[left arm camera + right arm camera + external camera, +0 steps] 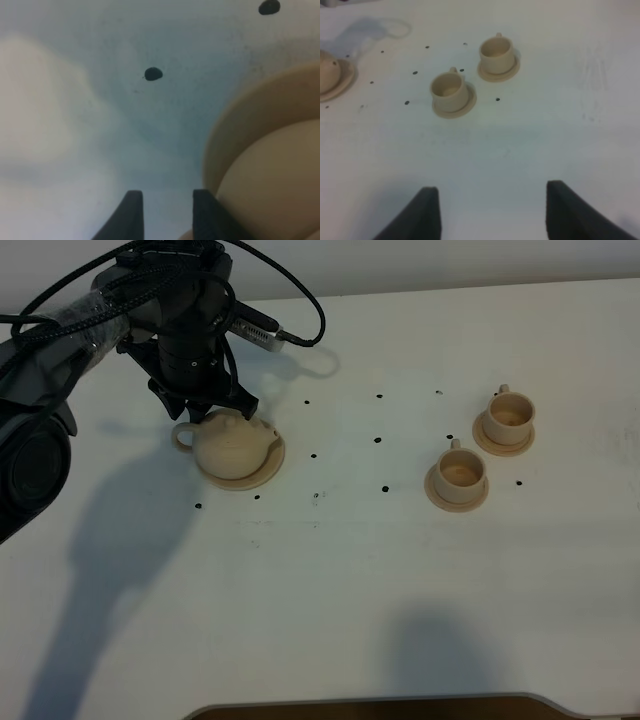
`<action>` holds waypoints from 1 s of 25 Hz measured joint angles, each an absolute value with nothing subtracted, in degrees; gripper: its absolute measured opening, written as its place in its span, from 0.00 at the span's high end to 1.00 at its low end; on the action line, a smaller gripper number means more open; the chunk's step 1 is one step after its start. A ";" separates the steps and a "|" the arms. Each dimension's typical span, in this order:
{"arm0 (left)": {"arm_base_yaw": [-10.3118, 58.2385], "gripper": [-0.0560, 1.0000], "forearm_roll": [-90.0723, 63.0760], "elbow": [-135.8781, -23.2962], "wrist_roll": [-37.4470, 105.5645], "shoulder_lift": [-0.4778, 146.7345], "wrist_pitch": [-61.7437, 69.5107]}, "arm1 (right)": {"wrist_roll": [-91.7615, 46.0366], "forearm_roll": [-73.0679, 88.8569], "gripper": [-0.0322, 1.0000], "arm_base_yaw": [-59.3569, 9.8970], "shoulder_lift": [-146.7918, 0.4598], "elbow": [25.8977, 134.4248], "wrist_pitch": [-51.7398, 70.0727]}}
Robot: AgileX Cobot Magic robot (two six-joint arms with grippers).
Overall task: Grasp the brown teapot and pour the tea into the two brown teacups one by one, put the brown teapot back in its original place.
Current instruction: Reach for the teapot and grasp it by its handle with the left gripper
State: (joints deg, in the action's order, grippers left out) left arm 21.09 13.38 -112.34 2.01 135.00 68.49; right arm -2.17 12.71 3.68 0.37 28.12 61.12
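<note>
The brown teapot (pixel 235 445) sits on its wide saucer (pixel 268 468) at the left of the table (pixel 350 570). The left hand (pixel 195 422) hangs low at the loop handle (pixel 182 436). Its fingers (pixel 133 216) are part spread with bare table between them, pinching nothing. This looks like the grasping step. Next, the fingers must straddle the handle and press together before any lift. The two brown teacups (pixel 460 469) (pixel 510 413) stand well to the right. Whether they hold tea I cannot tell. The right hand (pixel 490 215) hovers spread and empty.
</note>
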 joint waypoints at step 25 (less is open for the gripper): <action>14.55 0.68 -0.42 -112.34 23.52 123.50 68.53 | -2.29 13.84 0.50 3.68 0.41 28.12 61.12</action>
State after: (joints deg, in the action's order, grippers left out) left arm 14.55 -0.42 -112.34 23.52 123.50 68.53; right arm -2.29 13.84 3.68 0.41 28.12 61.12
